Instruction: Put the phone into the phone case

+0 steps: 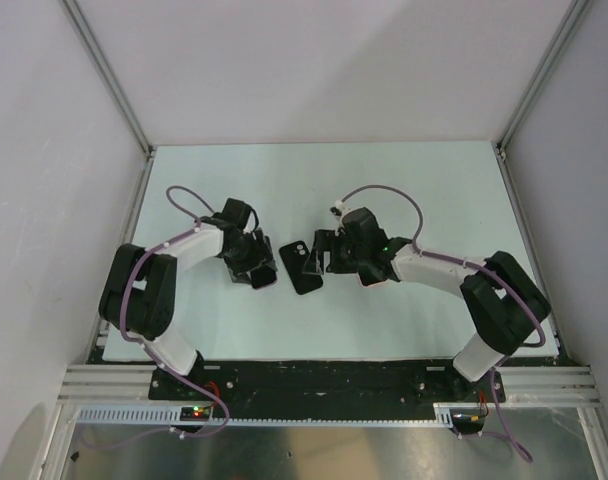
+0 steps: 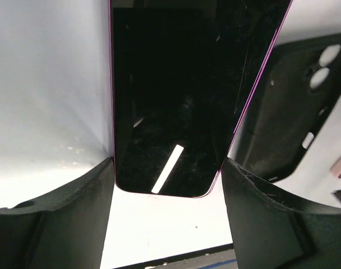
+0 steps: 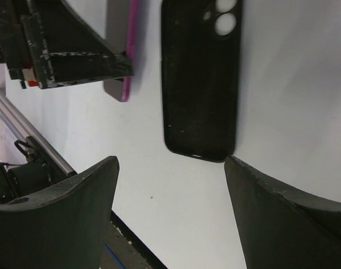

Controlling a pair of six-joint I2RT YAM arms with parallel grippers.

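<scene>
The phone point(image 2: 181, 95) has a black screen and a magenta rim. It stands between the fingers of my left gripper point(image 2: 167, 162), which is shut on its two long edges. The black phone case point(image 2: 288, 123) lies flat on the table just right of it, camera holes at its far end. From above, the left gripper point(image 1: 252, 265) with the phone sits left of the case point(image 1: 302, 266), and my right gripper point(image 1: 329, 255) is at its right. In the right wrist view, the right gripper point(image 3: 171, 159) is open and empty at the near end of the case point(image 3: 201, 78); the phone's pink edge point(image 3: 130, 50) shows at the left.
The pale table point(image 1: 384, 190) is walled by white panels on three sides. A black rail and metal frame point(image 1: 324, 380) run along the near edge by the arm bases.
</scene>
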